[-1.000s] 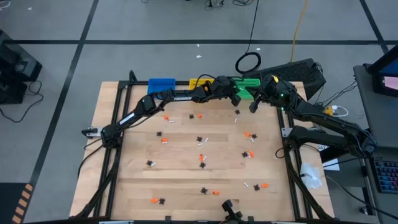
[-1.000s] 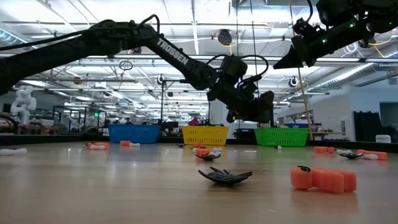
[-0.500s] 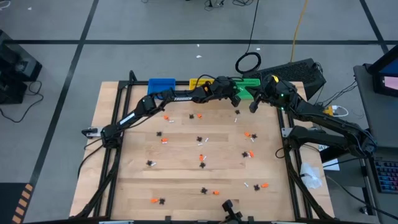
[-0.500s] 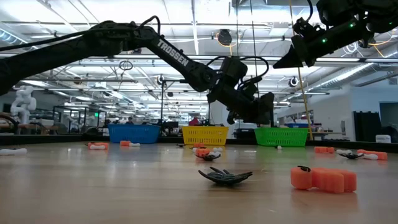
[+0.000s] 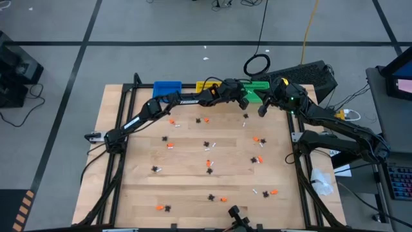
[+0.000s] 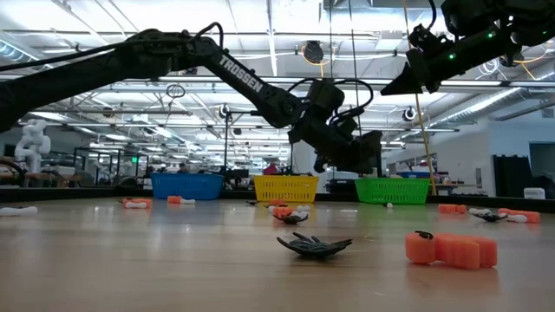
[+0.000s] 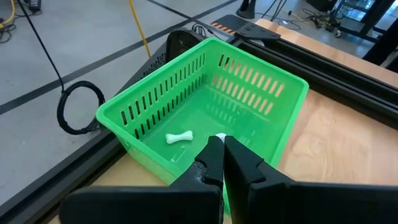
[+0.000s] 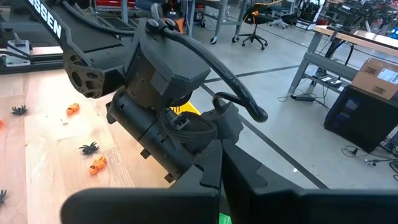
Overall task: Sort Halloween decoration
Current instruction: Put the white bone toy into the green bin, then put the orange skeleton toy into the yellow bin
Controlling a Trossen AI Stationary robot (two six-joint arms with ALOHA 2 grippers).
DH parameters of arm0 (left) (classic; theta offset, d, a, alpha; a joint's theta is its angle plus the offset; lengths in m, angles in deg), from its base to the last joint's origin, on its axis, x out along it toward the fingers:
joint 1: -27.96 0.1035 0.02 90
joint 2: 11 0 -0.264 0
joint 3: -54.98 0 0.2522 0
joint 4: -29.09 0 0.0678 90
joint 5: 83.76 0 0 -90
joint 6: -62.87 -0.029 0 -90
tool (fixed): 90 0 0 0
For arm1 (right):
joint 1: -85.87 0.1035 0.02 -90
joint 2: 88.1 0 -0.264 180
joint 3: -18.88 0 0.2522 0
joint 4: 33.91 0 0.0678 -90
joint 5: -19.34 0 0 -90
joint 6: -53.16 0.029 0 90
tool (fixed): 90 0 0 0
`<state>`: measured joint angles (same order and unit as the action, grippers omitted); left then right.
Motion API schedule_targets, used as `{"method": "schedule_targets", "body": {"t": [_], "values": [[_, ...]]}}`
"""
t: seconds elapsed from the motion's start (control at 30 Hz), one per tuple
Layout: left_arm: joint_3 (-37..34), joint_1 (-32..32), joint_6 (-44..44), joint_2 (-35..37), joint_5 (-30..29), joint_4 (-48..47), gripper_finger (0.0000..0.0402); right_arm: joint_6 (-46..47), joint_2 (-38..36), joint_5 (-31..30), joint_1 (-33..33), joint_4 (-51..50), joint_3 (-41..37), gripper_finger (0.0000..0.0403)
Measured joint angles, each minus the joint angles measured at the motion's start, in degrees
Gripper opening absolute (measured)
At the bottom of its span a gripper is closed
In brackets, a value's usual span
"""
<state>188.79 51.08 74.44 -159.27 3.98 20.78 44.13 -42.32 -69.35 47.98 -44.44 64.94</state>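
My left gripper [image 7: 221,149] reaches out over the near rim of the green bin [image 7: 205,99] at the table's far edge, shut, with a tiny white trinket [image 7: 219,136] at its fingertips. A white bone-shaped trinket [image 7: 179,137] lies on the green bin's floor. My right gripper [image 5: 261,111] hangs raised near the table's far right corner, shut on nothing. Several Halloween decoration pieces lie scattered on the wooden table, among them a black spider [image 6: 314,245] and an orange piece [image 6: 451,250]. My left gripper pinches the white trinket [image 7: 219,136] between the free ends of its two fingers; only a small white bit shows past the fingertips [image 7: 211,152], the rest is hidden by them. The fingers slant down toward the green bin. The trinket hangs clear over the green bin.
A blue bin [image 5: 167,87] and a yellow bin [image 5: 207,85] stand left of the green bin [image 5: 257,87] along the far edge. Black, orange and white trinkets [image 5: 207,164] dot the table's middle and near part. A dark frame borders the table.
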Motion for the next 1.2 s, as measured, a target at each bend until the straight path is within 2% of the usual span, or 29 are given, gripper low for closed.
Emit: {"method": "schedule_targets", "body": {"t": [0.37,0.57,0.7,0.87,1.1,1.2], "values": [[0.00,0.02,0.02,0.00,0.02,0.03,0.0039,0.00,0.00,0.02,0.00,0.00,0.02,0.0000],[0.00,0.01,0.00,0.00,0.07,-0.08,0.0043,-0.05,0.00,0.02,0.00,0.00,0.02,0.0000],[0.00,0.01,-0.40,0.01,0.07,-0.29,0.0035,-0.09,0.00,0.02,0.00,0.00,0.02,0.0000],[-0.04,-0.26,-3.13,1.32,-0.54,0.25,0.0004,-0.47,0.00,0.02,0.00,0.00,0.02,0.0000],[-0.05,-2.89,-2.91,2.12,-4.24,0.62,0.0001,-0.66,-0.02,0.02,0.00,-0.03,0.07,0.0000],[-1.72,-4.37,-2.89,2.14,-4.36,4.95,0.0001,-0.66,-0.02,0.02,0.00,-0.42,0.07,0.0000]]}}
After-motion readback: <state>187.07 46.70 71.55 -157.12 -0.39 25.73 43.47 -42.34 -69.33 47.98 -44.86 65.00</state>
